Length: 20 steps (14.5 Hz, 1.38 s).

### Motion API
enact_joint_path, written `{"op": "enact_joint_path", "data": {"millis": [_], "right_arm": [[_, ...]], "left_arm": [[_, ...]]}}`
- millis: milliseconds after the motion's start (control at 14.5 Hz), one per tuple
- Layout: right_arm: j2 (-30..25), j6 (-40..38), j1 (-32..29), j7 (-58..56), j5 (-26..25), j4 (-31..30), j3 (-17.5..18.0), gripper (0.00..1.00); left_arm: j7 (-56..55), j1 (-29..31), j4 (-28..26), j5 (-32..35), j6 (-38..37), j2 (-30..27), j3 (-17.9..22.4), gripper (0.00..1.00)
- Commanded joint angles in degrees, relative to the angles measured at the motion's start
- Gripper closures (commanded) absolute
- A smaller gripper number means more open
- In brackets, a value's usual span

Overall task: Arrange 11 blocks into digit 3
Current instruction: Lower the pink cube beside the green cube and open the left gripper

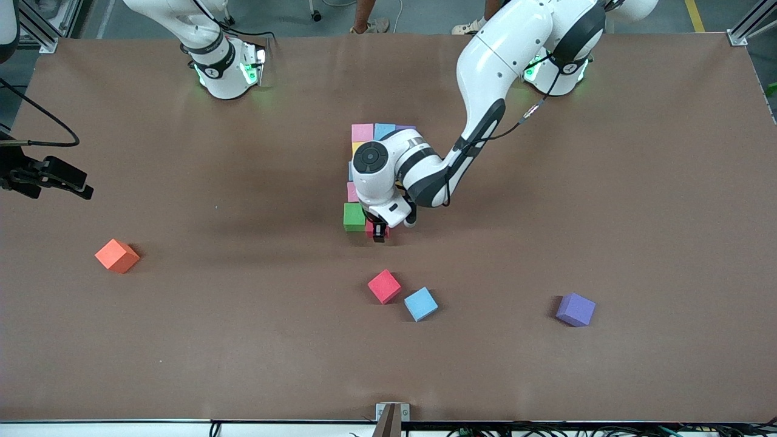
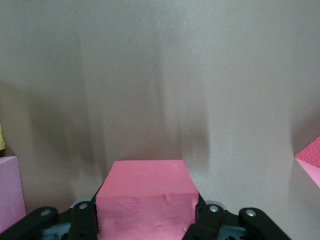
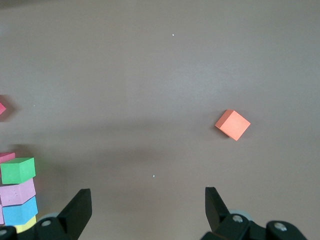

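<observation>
Left claw (image 1: 379, 232) pinching a pink block (image 2: 146, 197) at the camera-near end of the digit 3 (image 1: 367, 176).
I see this block beside the green block (image 1: 354, 216), low at the worktop (image 1: 607, 212). Red block (image 1: 384, 286), light blue block (image 1: 420, 304) and purple block (image 1: 575, 309) lie loose, nearer the camera. Right claw (image 3: 145, 212) waits spread, up over the right arm's end of the worktop.

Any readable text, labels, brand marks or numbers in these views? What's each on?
None readable.
Blocks: plain faces, no print.
Table: no marking.
Small dark mark on the right arm's base ring: too small to read.
</observation>
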Motion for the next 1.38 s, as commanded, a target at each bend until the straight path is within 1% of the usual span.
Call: {"op": "enact_joint_path", "data": {"millis": [0, 414, 483, 552, 621, 759, 1104, 1311], "right_arm": [[-1.5, 0.3, 0.2, -0.3, -1.0, -1.5, 0.1, 0.0], [-1.5, -0.1, 0.2, -0.2, -1.0, -1.5, 0.1, 0.0], [-1.5, -0.1, 0.2, -0.2, -1.0, -1.5, 0.1, 0.0], [-1.5, -0.1, 0.2, -0.2, -1.0, -1.5, 0.1, 0.0], [-1.5, -0.1, 0.2, -0.2, -1.0, -1.5, 0.1, 0.0], [-1.5, -0.1, 0.2, -0.2, -1.0, -1.5, 0.1, 0.0], [-1.5, -0.2, 0.2, -0.2, -1.0, -1.5, 0.1, 0.0], [-1.5, -0.1, 0.2, -0.2, -1.0, -1.5, 0.1, 0.0]], "left_arm": [[-0.7, -1.4, -3.5, 0.6, 0.6, -0.6, 0.4, 0.9], [-1.3, -2.1, -4.6, 0.6, 0.6, -0.6, 0.5, 0.9], [-1.3, -2.2, -4.6, 0.7, 0.7, -0.6, 0.5, 0.82], [-1.1, -2.1, -4.6, 1.1, 0.7, -0.5, 0.5, 0.42], [-0.8, -2.1, -4.6, 1.7, 0.6, -0.6, 0.5, 0.0], [-0.2, -1.9, -4.5, 1.8, 0.1, -0.9, 0.4, 0.0], [0.7, -1.5, -4.4, 1.8, -3.2, -4.1, 0.2, 0.0], [2.1, -1.1, -4.3, 1.7, -3.6, -5.4, 0.1, 0.0]]}}
